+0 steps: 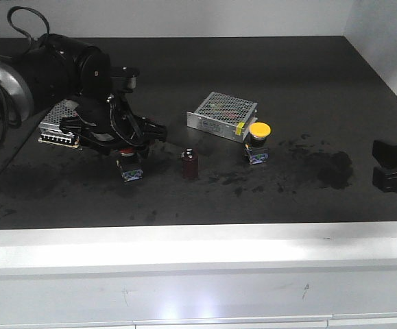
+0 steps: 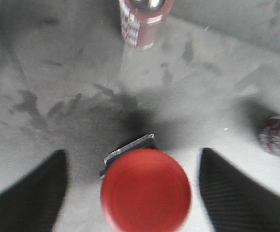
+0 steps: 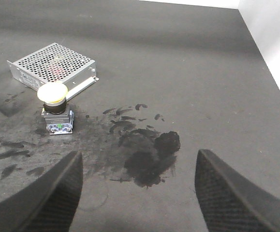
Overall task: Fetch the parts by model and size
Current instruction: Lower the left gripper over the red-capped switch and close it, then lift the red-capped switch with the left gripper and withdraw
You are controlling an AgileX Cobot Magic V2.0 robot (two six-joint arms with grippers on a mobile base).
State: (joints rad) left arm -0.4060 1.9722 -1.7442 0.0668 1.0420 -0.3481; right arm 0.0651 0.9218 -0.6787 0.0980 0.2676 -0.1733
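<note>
While left fingers [image 2: 28,193] sit spread either side of the red-capped switch [image 2: 145,191], front-left on the desk [image 1: 287,68], right fingers [image 3: 241,193] gape empty near its right edge; yellow-capped switch [image 1: 258,142] mid-desk beside mesh-topped box [image 1: 222,113].

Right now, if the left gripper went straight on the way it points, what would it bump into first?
The red-capped push-button switch. It sits right between the open fingers of the left gripper, closer than the maroon capacitor farther ahead, though depth is hard to judge.

Wide front view, left wrist close above red switch [image 2: 145,189], right sharing yellow switch [image 3: 56,108]
</note>
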